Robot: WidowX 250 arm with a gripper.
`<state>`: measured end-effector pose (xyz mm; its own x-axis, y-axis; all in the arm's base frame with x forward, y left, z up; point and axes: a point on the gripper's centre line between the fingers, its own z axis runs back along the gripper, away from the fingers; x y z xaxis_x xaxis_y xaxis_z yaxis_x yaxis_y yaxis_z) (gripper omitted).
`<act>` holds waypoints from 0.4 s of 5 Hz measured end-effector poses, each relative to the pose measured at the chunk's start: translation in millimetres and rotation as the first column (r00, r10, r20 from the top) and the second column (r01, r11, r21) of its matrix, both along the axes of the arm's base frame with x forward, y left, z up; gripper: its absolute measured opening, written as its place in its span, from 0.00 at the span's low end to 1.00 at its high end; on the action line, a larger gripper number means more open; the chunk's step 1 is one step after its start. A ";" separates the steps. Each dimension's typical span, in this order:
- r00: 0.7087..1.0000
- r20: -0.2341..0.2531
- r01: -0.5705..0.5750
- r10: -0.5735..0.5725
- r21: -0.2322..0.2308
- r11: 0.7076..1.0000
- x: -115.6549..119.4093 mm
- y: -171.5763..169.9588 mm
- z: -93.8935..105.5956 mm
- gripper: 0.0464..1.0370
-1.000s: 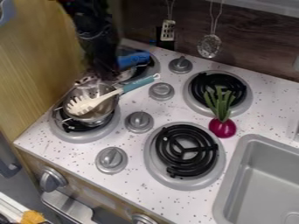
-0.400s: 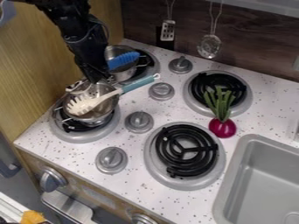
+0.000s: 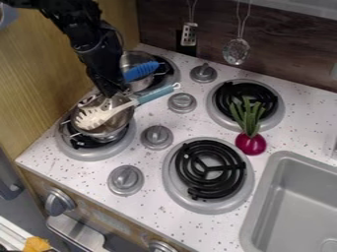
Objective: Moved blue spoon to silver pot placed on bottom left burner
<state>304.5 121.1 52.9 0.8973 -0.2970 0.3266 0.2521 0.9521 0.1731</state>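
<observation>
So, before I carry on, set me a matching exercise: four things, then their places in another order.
1. Cream slotted spoon with blue-green handle
2. Purple bulb with green leaves
3. Round perforated metal skimmer
4. Blue ridged utensil

A. Hanging before the brown wall
B. At the rear left metal pot
C. Head in the front left silver pot
D. Between the right-hand burners

Pairs: 1-C, 2-D, 3-A, 4-B
</observation>
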 end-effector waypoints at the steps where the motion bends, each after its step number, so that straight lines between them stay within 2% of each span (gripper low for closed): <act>1: 1.000 -0.024 -0.018 0.018 -0.025 1.000 -3.1 -2.5 -3.7 0.04; 2: 1.000 -0.020 -0.020 0.020 -0.039 0.999 -5.2 -2.4 -8.6 0.04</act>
<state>299.3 118.7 44.4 0.9091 -0.2664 0.3202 0.2359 0.9629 0.1312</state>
